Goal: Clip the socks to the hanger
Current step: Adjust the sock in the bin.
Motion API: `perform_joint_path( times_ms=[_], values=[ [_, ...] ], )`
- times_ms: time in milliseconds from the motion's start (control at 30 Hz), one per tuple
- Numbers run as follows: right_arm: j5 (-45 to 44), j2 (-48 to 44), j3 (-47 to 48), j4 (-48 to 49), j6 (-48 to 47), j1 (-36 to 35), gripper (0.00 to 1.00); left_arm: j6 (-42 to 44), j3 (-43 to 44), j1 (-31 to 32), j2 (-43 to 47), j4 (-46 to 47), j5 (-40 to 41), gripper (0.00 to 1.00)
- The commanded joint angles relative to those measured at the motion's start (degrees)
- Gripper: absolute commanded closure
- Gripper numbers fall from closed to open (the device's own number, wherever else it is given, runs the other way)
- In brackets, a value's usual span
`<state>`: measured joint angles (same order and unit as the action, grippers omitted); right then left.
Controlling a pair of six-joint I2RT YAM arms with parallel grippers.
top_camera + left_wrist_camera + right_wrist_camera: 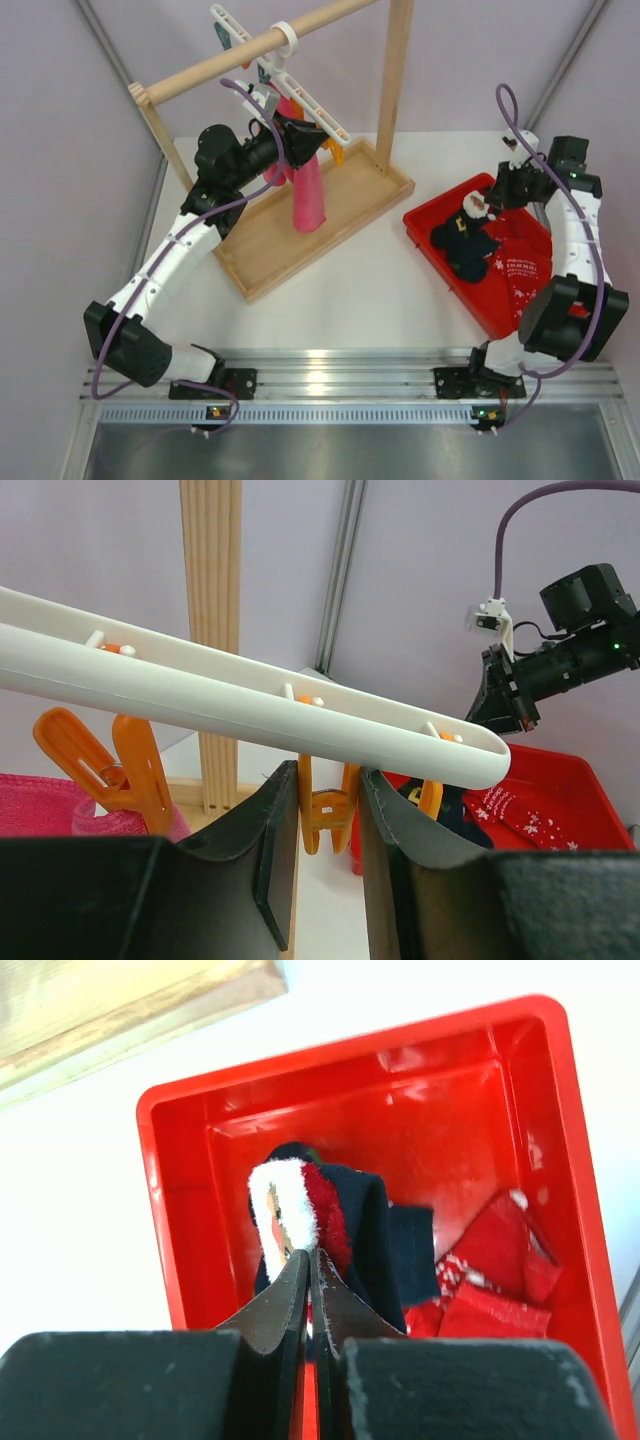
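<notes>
Left gripper (328, 790) pinching orange clip (318, 825) on hanger (250, 705); right gripper (308, 1260) closed on navy sock (375, 1230)

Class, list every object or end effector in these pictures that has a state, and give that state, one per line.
left end effector: shut on an orange clip
right end effector: shut on the navy sock, at its cuff
navy sock: cuff gripped, body in the red tray
hanger: hooked on the wooden rail
pink cloth: hanging from the hanger
red sock: lying loose in the tray
</notes>
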<state>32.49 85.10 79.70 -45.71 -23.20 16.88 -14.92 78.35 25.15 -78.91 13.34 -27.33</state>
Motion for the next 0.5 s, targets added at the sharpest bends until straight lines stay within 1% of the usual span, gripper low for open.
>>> perform_joint_path(
  times_ms=[0, 100, 167, 200, 233, 333, 400, 433, 467],
  values=[
    [0.82, -1.34, 0.02, -3.15, 2.55, 3.58, 1.0, -0.2, -0.65, 0.34, 0.6, -2.09, -2.2, 1.0],
    [-0.23, -1.86, -2.7, -4.39, 0.97, 7.62, 1.0, -0.02, -0.65, 0.34, 0.52, -2.09, -2.29, 1.0],
    [-3.13, -2.57, -6.39, -2.81, -0.09, 9.39, 1.0, 0.06, -0.56, 0.34, 0.34, -1.92, -2.37, 1.0],
    [-3.92, -3.09, -7.53, -0.54, -0.44, 10.35, 1.0, -0.11, -0.56, 0.25, 0.25, -2.0, -2.29, 1.0],
    [-5.32, -3.01, -8.85, 0.27, -0.62, 12.45, 1.0, -0.2, -0.48, 0.34, 0.08, -1.92, -2.37, 1.0],
    [-5.68, -1.87, -9.74, 2.38, -0.97, 15.71, 1.0, -0.46, -0.74, 0.34, -0.1, -1.48, -2.46, 1.0],
    [-5.77, -0.21, -9.74, 2.03, -2.02, 16.07, 1.0, -0.46, -0.65, 0.34, -0.27, -1.3, -2.64, 1.0],
    [-5.77, 0.24, -9.65, 1.77, -2.46, 16.16, 0.92, -0.46, -0.65, 0.25, -0.36, -1.39, -2.55, 1.0],
    [-5.6, 0.68, -9.3, 1.59, -2.46, 16.08, 0.81, -0.46, -0.65, 0.34, -0.36, -1.39, -2.55, 1.0]
  ],
)
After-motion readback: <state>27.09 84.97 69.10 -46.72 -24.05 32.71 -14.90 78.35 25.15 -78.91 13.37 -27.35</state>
